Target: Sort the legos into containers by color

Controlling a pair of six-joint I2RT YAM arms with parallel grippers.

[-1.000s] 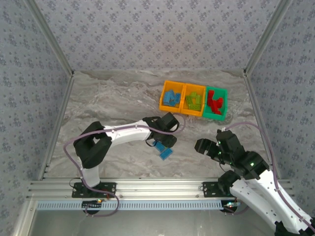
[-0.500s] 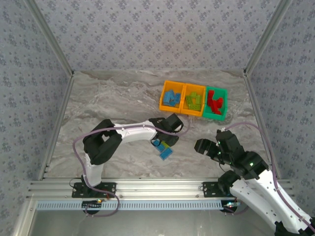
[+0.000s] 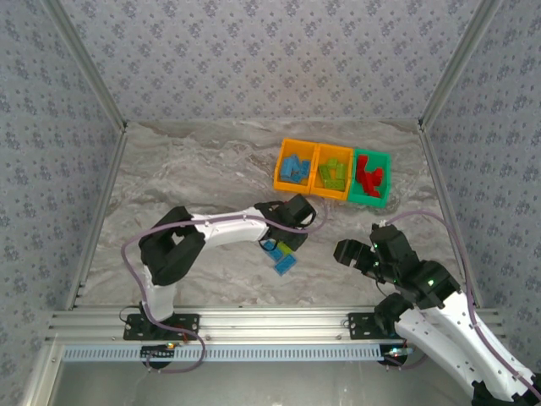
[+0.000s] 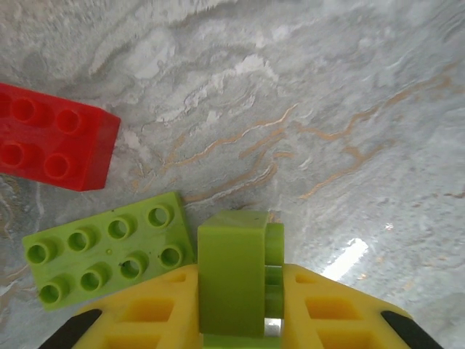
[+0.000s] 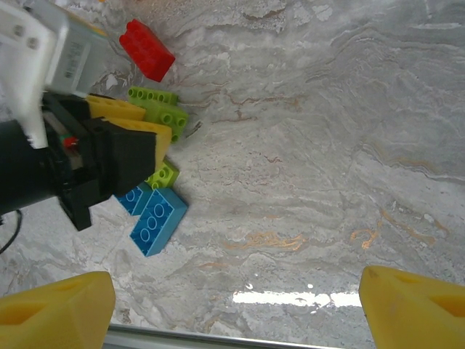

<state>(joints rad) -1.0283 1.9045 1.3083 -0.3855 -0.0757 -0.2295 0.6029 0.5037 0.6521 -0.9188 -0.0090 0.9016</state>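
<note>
The translucent lime-green studded plastic brick point(image 4: 231, 273) stands on edge, clamped in the left end effector point(image 4: 234, 309), whose jaws have just come together on it. Lifting toward the orange and green plastic bins point(image 3: 314, 145), well beyond it, seems next. The left wrist view shows a flat lime plate point(image 4: 109, 251) just left; the right wrist view adds blue bricks point(image 5: 154, 216) alongside. The right end effector point(image 5: 236, 309) gapes, empty.

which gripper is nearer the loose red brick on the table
Left. The left gripper, shut on a green brick, is close by the red brick; the right gripper hangs open farther off to the right.
</note>
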